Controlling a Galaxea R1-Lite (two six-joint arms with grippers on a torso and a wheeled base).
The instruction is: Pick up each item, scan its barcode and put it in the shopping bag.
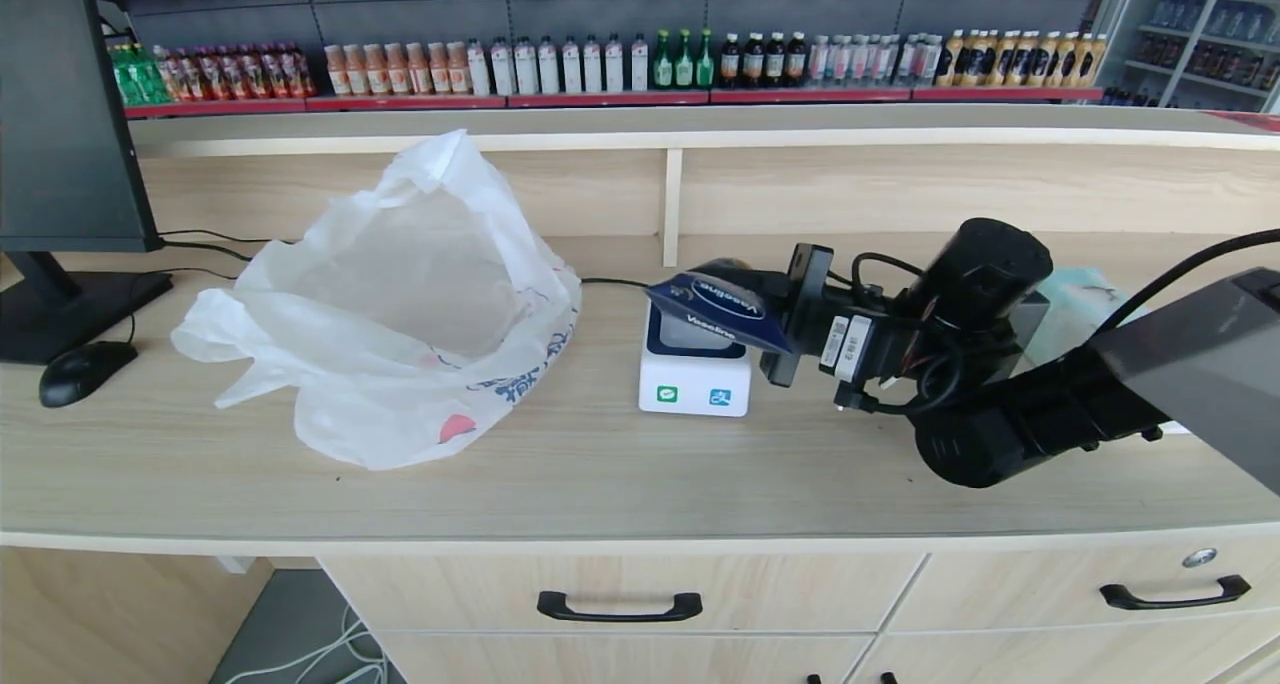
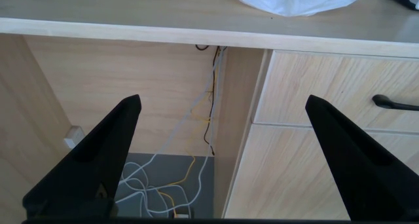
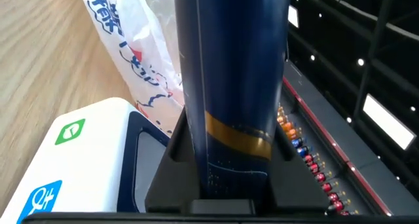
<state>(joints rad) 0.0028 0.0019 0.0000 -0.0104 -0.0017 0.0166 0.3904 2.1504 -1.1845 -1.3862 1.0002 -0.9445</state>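
The right gripper (image 1: 785, 326) has its fingers clamped on a dark blue tube (image 1: 715, 309), held just above the white barcode scanner (image 1: 695, 374). The tube's barcode probably needs turning squarely toward the scanner window. The shopping bag (image 1: 400, 304) lies to the left. The left gripper (image 2: 222, 103) has its fingers spread wide.

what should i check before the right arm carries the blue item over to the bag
1. Grip: right gripper closed on the blue item, fingers on both sides in the right wrist view: ok.
2. Scan position: item held just above the white scanner, over its dark window: ok.
3. Barcode facing the window: cannot tell.
4. Shopping bag: on the counter to the scanner's left, apart from it: ok.
5. Bag mouth open towards the arm: cannot tell.
6. Left gripper: open, below the counter edge, away from the bag: ok.
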